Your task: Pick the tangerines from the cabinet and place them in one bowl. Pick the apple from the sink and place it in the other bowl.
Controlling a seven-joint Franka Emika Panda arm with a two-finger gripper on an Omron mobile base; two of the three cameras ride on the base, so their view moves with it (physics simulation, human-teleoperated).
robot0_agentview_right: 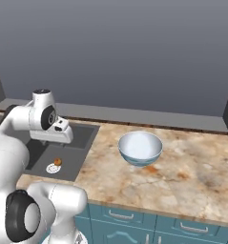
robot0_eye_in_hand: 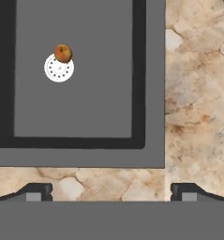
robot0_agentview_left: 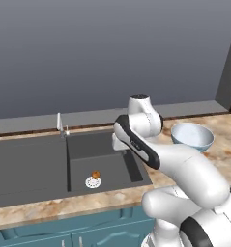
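Apple (robot0_eye_in_hand: 63,53) sits on the sink (robot0_eye_in_hand: 85,150) drain (robot0_eye_in_hand: 58,69) — small, round, firm, may roll; grip across its middle. Tool (robot0_eye_in_hand: 111,191) wide open, empty.

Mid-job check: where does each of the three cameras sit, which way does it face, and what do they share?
Left base view: behind the arm's left, facing sink and apple; arm lower right.
Right base view: behind its right, facing white bowl on counter; arm lower left.
Hand view: looks down into the sink; open gripper at bottom.
Shared: the apple touching the drain.
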